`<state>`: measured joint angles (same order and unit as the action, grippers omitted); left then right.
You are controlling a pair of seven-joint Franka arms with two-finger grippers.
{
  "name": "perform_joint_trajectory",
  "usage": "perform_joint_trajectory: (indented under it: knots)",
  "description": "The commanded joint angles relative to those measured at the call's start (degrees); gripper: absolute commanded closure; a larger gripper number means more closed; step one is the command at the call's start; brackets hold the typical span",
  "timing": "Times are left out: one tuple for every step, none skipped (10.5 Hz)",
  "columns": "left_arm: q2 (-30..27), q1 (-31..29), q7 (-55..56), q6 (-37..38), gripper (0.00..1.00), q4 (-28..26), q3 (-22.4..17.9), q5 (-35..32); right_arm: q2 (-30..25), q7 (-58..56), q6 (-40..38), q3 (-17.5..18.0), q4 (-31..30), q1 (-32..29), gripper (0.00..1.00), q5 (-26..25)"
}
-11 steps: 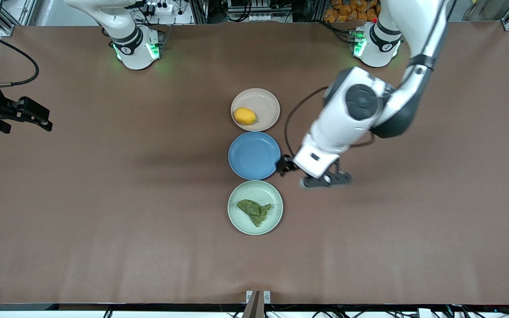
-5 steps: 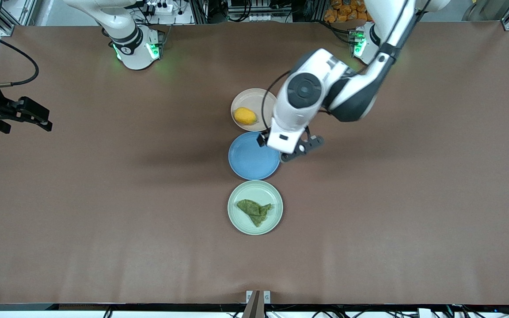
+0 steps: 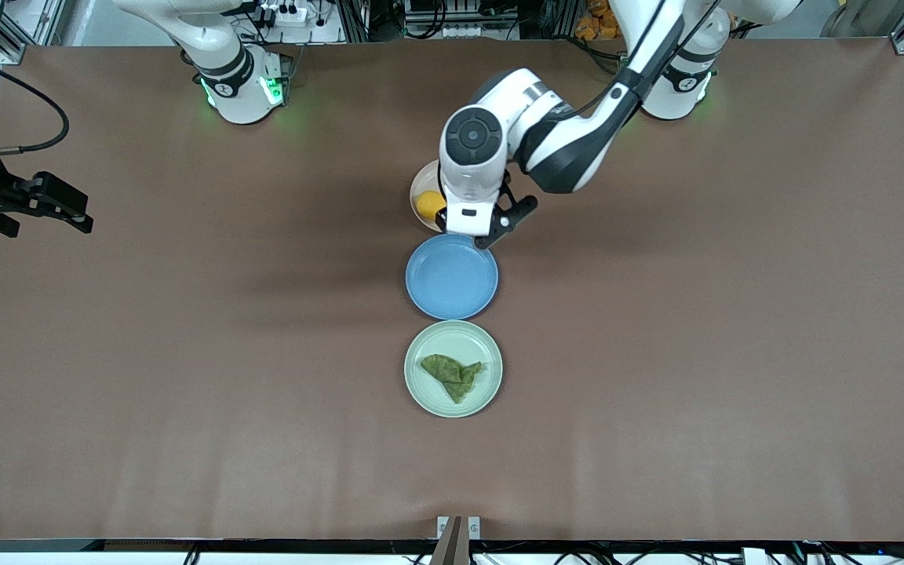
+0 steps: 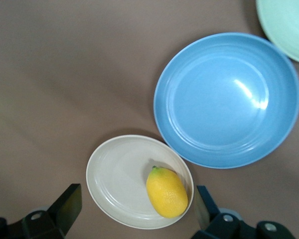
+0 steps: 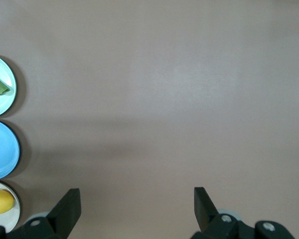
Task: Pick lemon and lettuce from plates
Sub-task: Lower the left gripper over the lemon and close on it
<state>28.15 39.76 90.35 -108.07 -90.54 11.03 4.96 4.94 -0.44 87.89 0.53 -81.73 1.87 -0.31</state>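
The yellow lemon (image 3: 429,205) (image 4: 167,192) lies on the beige plate (image 3: 419,187) (image 4: 117,179). My left gripper (image 3: 468,234) (image 4: 138,209) hangs open above this plate, its fingers apart on either side of the plate and the lemon nearer one finger. The dark green lettuce (image 3: 452,376) lies crumpled on the mint green plate (image 3: 421,391) (image 4: 284,25), nearest the front camera. My right gripper (image 3: 80,213) (image 5: 134,206) waits open over bare table at the right arm's end, with nothing between its fingers.
A bright blue plate (image 3: 452,276) (image 4: 229,99) sits between the beige and green plates, its rim almost touching both. The three plates form a row in mid-table. A small metal bracket (image 3: 458,528) stands at the table's near edge.
My left arm has swung from beside the blue plate to over the beige plate with the lemon. The right arm, lemon and lettuce have not moved.
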Motion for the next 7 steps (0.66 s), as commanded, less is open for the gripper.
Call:
perform_joint_trajectory:
  knots:
    - [0.3, 2.9, 9.5, -0.1, 0.00, -0.5, -0.3, 2.1, -0.3, -0.6, 0.2, 0.7, -0.4, -0.8, 0.00, 1.0]
    - [0.6, 3.9, 11.8, -2.4, 0.00, -1.9, -0.3, 3.5, -0.4, -0.5, 0.2, 0.7, -0.5, -0.5, 0.00, 1.0]
    - [1.4, 6.6, 15.3, -6.8, 0.00, -3.7, -0.4, 3.9, -0.3, 0.0, 0.2, 0.8, -0.6, 0.3, 0.00, 1.0]
    - [3.1, 9.3, 19.8, -12.8, 0.00, -5.0, -0.6, 3.6, -0.3, 0.4, 0.5, 0.8, -1.2, 1.1, 0.00, 1.0]
    - [4.4, 10.1, 21.7, -15.4, 0.00, -5.6, -0.7, 2.8, -0.3, 1.2, 1.0, 0.8, -1.7, 1.9, 0.00, 1.0]
    - [5.1, 10.2, 22.0, -17.9, 0.00, -6.6, -0.7, 2.5, 0.1, 2.2, 1.7, 0.8, -1.8, 2.9, 0.00, 1.0]
    - [5.3, 12.2, 22.2, -21.2, 0.00, -9.3, -0.8, 1.6, 0.8, 2.8, 2.0, 0.8, -1.9, 3.7, 0.00, 1.0]
